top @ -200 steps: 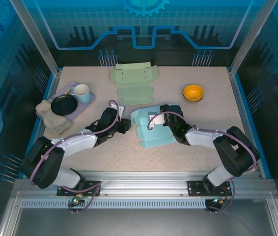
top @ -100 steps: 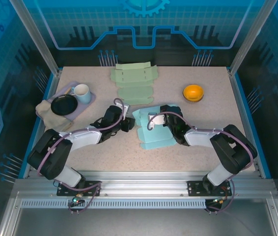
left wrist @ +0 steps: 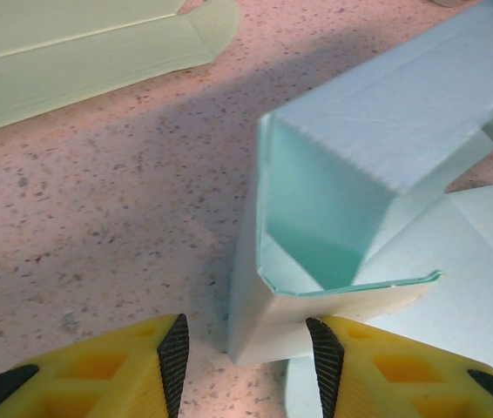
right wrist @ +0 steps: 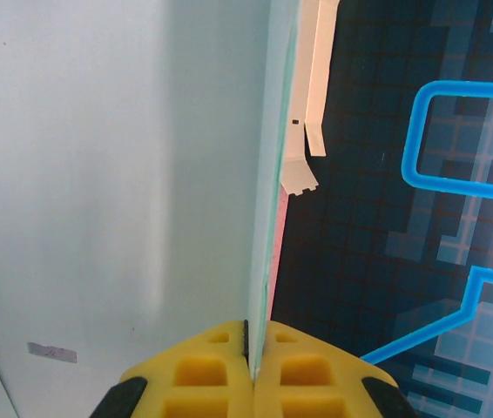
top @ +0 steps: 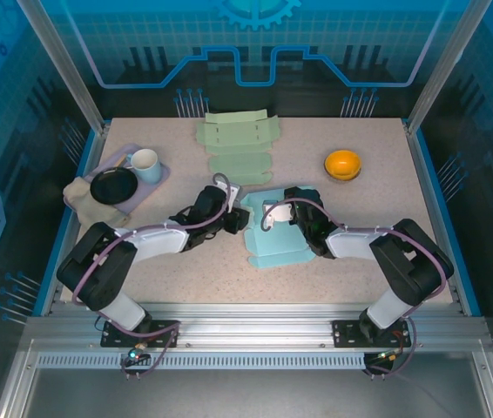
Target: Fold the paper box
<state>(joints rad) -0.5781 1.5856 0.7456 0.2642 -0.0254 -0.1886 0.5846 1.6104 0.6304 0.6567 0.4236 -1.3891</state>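
The light blue paper box lies partly folded at the table's middle, one wall raised at its far left. My left gripper is at that raised corner. In the left wrist view the left gripper is open and straddles the corner of the box: the right pad touches the flap, while the left pad stands apart from it. My right gripper holds the box's raised wall. In the right wrist view the right gripper is shut on the thin edge of the box's panel.
Flat pale green cardboard sheets lie at the back centre, and one sheet's edge lies just beyond the left gripper. An orange bowl sits back right. A mug, a black dish and a cloth occupy the left side.
My left gripper has moved right across the table and now reaches the box's left corner. The right gripper has kept its hold and shifted only slightly.
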